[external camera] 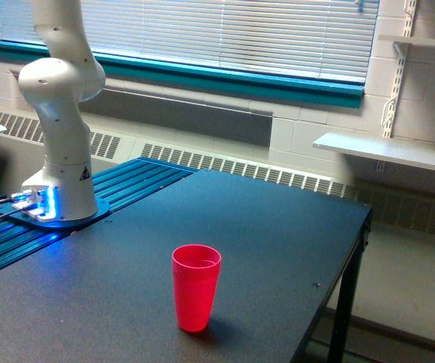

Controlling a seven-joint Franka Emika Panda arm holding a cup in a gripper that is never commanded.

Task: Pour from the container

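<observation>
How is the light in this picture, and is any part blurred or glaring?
Exterior view: soft daylight through the window blinds; the red cup casts only a faint shadow on the dark table; blue lights glow at the arm's base; the picture is slightly soft overall.

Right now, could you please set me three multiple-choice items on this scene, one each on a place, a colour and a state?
1. Where does the red cup stand?
A. on the dark table
B. on the wall shelf
C. on the floor

2. What colour glows at the arm's base?
A. green
B. blue
C. orange

3. How is the cup?
A. on its side
B. upside down
C. upright, mouth up

Key: 1 A, it rests on the tabletop near the front edge; 2 B, blue light shows by the cables; 3 C, its open rim faces up.
</observation>
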